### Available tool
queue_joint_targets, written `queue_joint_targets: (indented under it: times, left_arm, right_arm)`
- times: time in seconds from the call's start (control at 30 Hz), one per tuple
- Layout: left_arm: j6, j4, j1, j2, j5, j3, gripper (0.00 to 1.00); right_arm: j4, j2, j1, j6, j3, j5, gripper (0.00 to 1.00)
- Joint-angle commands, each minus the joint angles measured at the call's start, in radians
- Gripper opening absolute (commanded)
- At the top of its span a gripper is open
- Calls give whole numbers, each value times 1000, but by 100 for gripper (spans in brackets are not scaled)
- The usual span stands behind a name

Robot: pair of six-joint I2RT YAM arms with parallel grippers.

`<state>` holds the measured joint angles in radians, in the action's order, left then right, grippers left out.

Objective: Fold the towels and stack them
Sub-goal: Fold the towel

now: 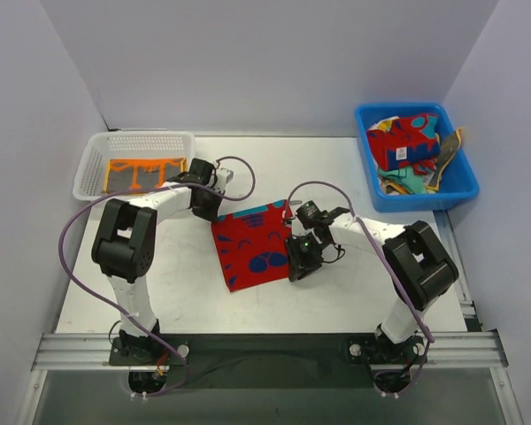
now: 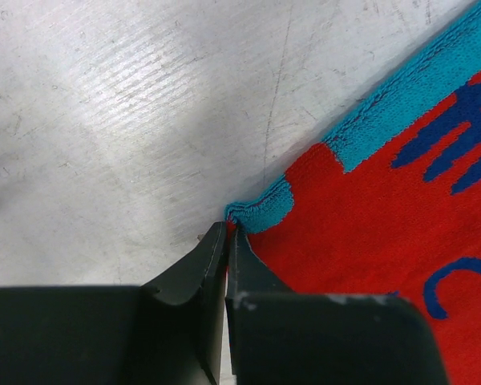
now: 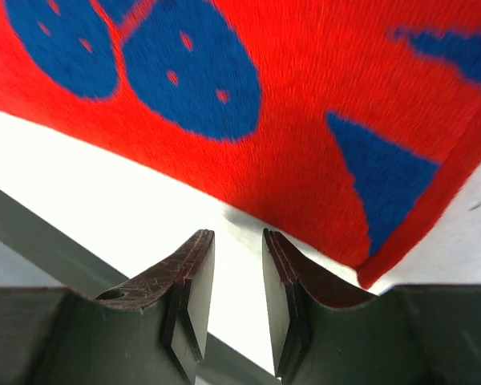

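In the top view, the red towel (image 1: 252, 248) is seen spread flat and skewed on the bench (image 1: 354, 292) between the two arms. The left gripper (image 1: 214, 205) is set at its far-left corner and the right gripper (image 1: 298, 263) at its near-right corner. This diagonal placement is judged to prepare a fold. Well to the far left of the red towel, an orange towel (image 1: 142, 174) is laid flat in a white mesh basket (image 1: 93, 159). Well to its far right, a heap of unfolded towels (image 1: 407, 142) is kept in a blue bin (image 1: 456, 190). Bare bench is left on the near side and to the right of the red towel, so room for drawing a corner across is judged ample. A purple cable (image 1: 243, 173) is looped just beyond the far edge.

In the left wrist view, the jaws are seen clenched on the very tip of the red towel's corner, where the teal border (image 2: 385, 104) is puckered up against them. Only a little cloth is caught, so the hold is judged shallow. Bare bench is shown to the left of and beyond that corner.

In the right wrist view, the jaws are held released, with nothing in the gap between them. The red towel's edge is seen just beyond the tips, its corner off to the right. A small advance is judged necessary before that edge can be taken.
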<state>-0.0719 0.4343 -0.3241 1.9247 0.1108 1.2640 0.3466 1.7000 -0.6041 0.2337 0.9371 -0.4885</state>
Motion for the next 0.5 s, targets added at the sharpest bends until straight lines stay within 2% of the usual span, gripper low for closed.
queue_joint_targets:
  times: [0.0, 0.13, 0.2, 0.33, 0.47]
  left_arm:
    - [-19, 72, -7, 59, 26, -21, 2]
    - [-31, 76, -21, 46, 18, -37, 0]
    - [-45, 73, -33, 31, 1, -43, 0]
    - [-48, 60, -36, 16, -3, -46, 0]
    - [-46, 38, -50, 11, -2, -48, 0]
  right_arm:
    - [100, 13, -6, 10, -32, -41, 31]
    - [98, -13, -11, 1, -57, -50, 29]
    - [103, -80, -14, -20, -44, -39, 29]
    - [124, -161, 52, -134, 90, 19, 31]
    - [117, -88, 161, -201, 256, 30, 33]
